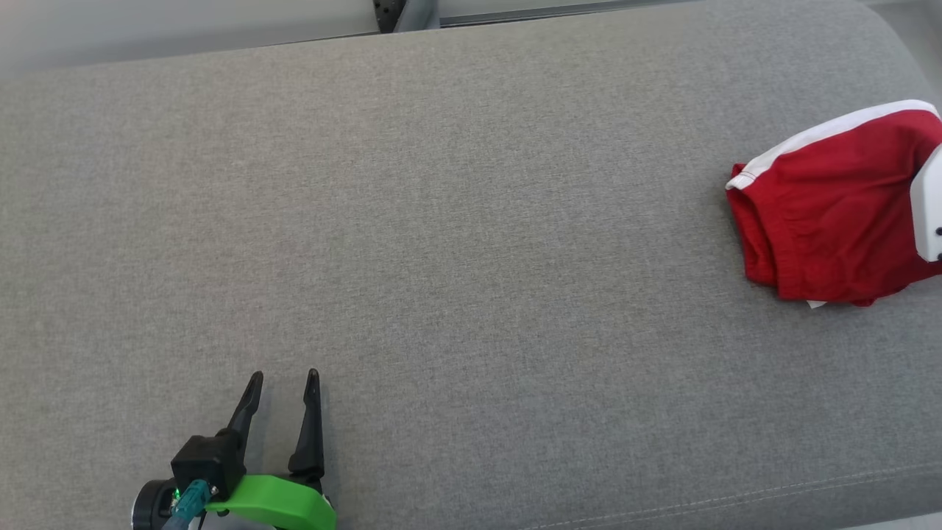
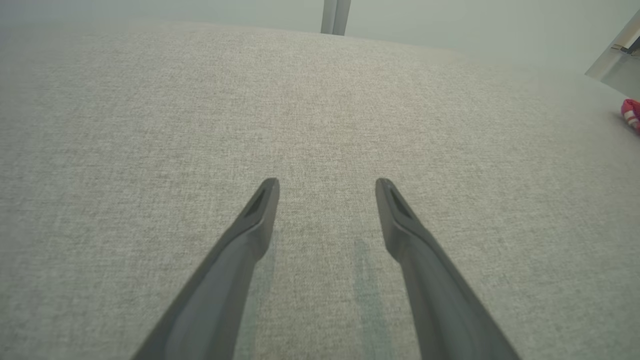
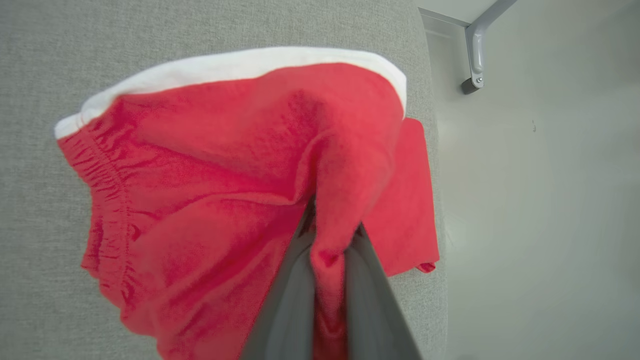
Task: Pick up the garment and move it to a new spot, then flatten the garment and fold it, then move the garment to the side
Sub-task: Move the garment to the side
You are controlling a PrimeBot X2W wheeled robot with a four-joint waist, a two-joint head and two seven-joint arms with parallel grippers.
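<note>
Red garment (image 3: 200, 165) in R gripper (image 3: 332, 227), grey cushion (image 3: 40, 50)

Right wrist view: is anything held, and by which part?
The right tool is shut on the red shorts, pinching a bunched fold of red cloth. The left tool is open and empty.

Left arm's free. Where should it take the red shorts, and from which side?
Probably the gathered waistband of the red shorts, approached from the robot's left across the cushion. That edge faces the open left gripper and is apart from the fold the right gripper pinches.
</note>
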